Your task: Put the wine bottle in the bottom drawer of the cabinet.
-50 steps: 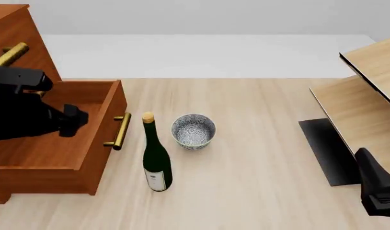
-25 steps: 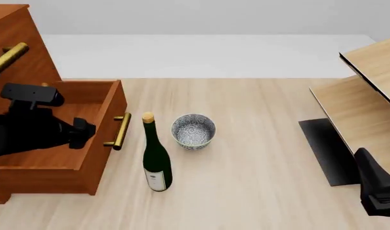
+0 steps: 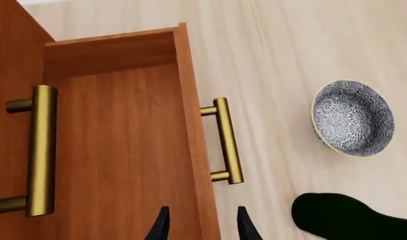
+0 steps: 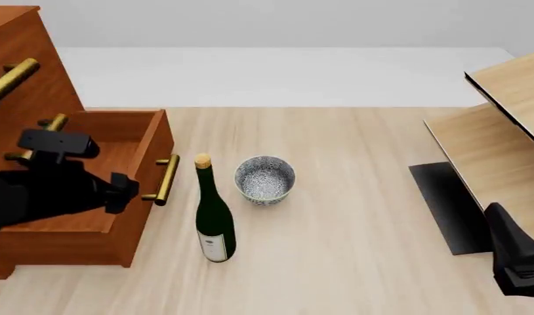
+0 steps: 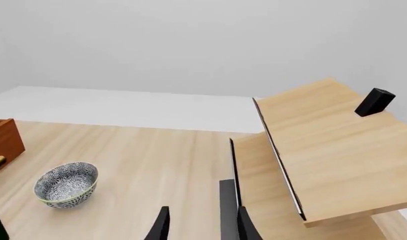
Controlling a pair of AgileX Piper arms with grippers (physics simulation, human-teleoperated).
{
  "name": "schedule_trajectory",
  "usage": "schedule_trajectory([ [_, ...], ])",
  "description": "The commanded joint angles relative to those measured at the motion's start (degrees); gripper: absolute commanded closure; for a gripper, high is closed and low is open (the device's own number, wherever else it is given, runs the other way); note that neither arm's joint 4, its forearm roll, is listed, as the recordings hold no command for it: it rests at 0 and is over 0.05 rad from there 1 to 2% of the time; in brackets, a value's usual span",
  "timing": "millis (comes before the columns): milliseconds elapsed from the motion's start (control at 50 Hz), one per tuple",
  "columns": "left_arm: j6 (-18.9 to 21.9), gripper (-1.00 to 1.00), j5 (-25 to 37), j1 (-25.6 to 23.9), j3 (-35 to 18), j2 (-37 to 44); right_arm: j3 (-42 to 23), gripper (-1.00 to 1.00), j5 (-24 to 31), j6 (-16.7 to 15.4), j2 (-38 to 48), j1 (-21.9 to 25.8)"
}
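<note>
My left gripper [image 3: 200,227] hung narrowly parted, empty, over the open drawer [image 4: 70,220]; the bottle [image 4: 214,220], likely heavy, slick, breakable, wanted gripping around its body.

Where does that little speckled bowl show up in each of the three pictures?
Front view: the bowl stands mid-table, just right of the bottle.
Left wrist view: the bowl is on the table past the drawer's handle.
Right wrist view: the bowl is low, near the drawer corner.
Shared landmark: the drawer, visible in all three.
</note>
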Motion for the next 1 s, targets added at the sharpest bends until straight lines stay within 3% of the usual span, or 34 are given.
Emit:
schedule_trajectory([
  [20,-0.6,-1.0,-2.4,-0.9,1.3,1.8,0.0,-1.0,-0.2,0.0,0.3,0.0],
  [1000,-2.4,-1.0,-12.2,-3.4,3.7,10.9,0.0,-1.0,-0.1,-0.2,0.3,0.6],
])
